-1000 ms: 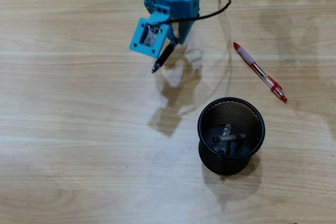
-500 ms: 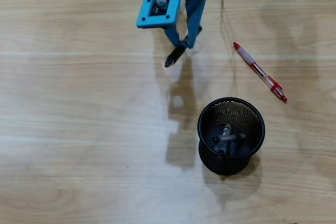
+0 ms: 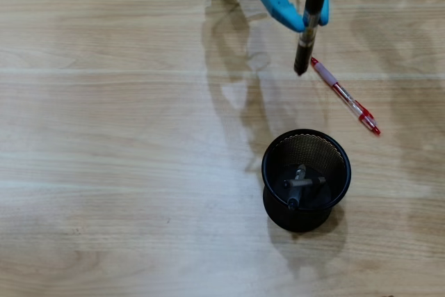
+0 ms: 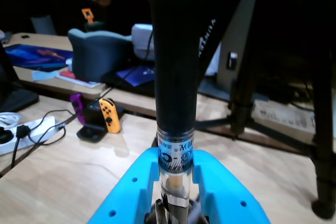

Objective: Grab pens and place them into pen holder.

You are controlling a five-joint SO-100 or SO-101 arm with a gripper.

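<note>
My blue gripper (image 3: pixel 309 20) reaches in from the top edge of the overhead view, shut on a black pen (image 3: pixel 311 19) with a clear end. The pen's tip hangs just above the upper end of the red and clear pen (image 3: pixel 344 96), which lies aslant on the wooden table. In the wrist view the black pen (image 4: pixel 176 66) stands up between the two blue fingers (image 4: pixel 218 182) of the gripper (image 4: pixel 176 169). The black mesh pen holder (image 3: pixel 268 172) stands below and slightly right of the gripper, with two pens (image 3: pixel 300 183) lying inside it.
The wooden table (image 3: pixel 104 172) stretches to the left of and below the holder. The wrist view looks out over the table's edge to a black tripod (image 4: pixel 247 77), cables (image 4: pixel 31 129), a small game controller (image 4: pixel 107 115) and another desk behind.
The gripper has swung from the upper middle to the right and risen, carrying the black pen. The pen now appears larger, with its tip next to the red pen's upper end.
</note>
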